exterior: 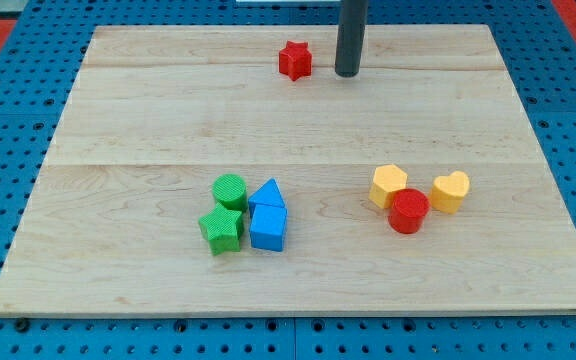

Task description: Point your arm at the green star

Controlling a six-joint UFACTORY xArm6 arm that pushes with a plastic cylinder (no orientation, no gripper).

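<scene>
Red star (pixel 294 60) at top; red cylinder (pixel 408 211) touches 2 yellow blocks (pixel 388 185).

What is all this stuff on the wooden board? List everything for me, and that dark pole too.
red star: one, red, near the view's top, just left of the rod
green cylinder: one, green, lower middle, at the top left of the cluster
green star: one, green, right below the green cylinder
blue triangle: one, blue, right of the green cylinder
blue cube: one, blue, below the blue triangle, beside the green star
yellow hexagon: one, yellow, on the view's right
yellow heart: one, yellow, right of the hexagon
red cylinder: one, red, below and between the two yellow blocks
wooden board: one, pale wood, on a blue pegboard
my tip: one, dark rod, near the view's top, right of the red star, far from the green star
</scene>
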